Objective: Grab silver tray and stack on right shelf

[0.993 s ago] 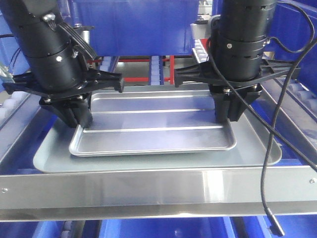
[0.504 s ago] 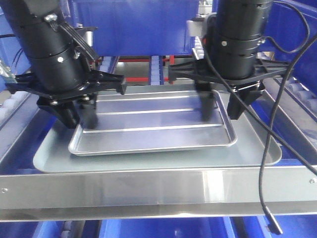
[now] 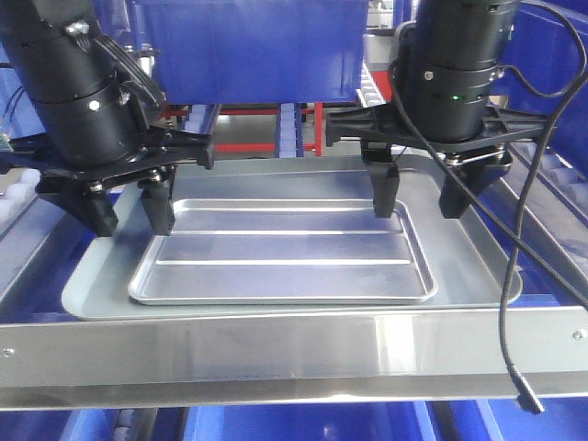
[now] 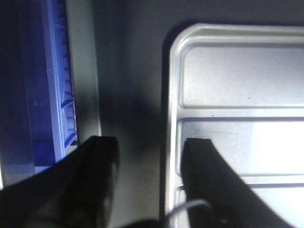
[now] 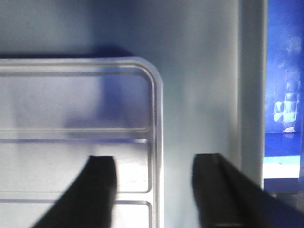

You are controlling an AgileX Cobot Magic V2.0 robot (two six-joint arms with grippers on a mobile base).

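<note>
The shiny silver tray (image 3: 280, 248) with two lengthwise ribs lies flat on a larger matte grey tray (image 3: 469, 266) on the shelf, behind its flat front rail (image 3: 294, 354). My left gripper (image 3: 129, 209) is open, its fingers standing either side of the tray's left rim (image 4: 170, 118) and holding nothing. Over the right rim (image 5: 157, 123) my right gripper (image 3: 421, 195) is open as well, one finger above the tray base, the other outside the rim. Both sets of fingertips hang a little above the tray.
A blue crate (image 3: 248, 46) stands right behind the trays. Blue roller tracks (image 3: 289, 129) and a red bar run beneath it. Shelf side rails (image 3: 542, 211) flank the trays, and a black cable (image 3: 505, 312) hangs over the front rail at the right.
Both grippers went from shut on the silver tray's side rims to open. The tray has settled flat on the grey tray.
</note>
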